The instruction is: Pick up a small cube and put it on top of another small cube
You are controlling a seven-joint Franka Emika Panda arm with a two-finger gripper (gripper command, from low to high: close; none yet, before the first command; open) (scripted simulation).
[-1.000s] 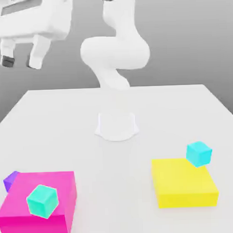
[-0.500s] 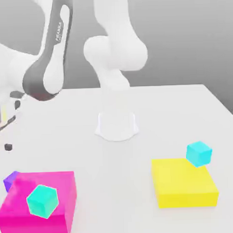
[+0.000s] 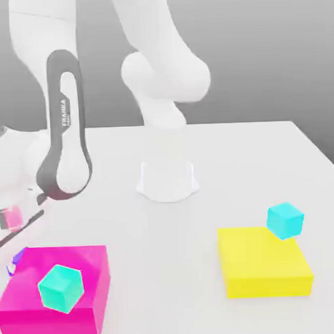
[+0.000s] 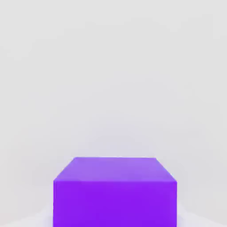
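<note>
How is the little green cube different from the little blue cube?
The teal-green cube sits on the big magenta block; the cyan cube sits at the far corner of the flat yellow block. The teal-green one is greener and on the exterior view's left; the cyan one is bluer and on its right. Both are small, glossy and turned corner-on.

Simulated robot test bench, plain flat white tabletop (image 3: pixel 217 161) against a featureless grey backdrop, white jointed robot arm (image 3: pixel 163 75) on a round base, glossy toy-like blocks, big magenta block (image 3: pixel 85 267), big yellow block (image 3: pixel 261 265), small cyan cube (image 3: pixel 285 220), small teal-green cube (image 3: pixel 61 288)
</note>
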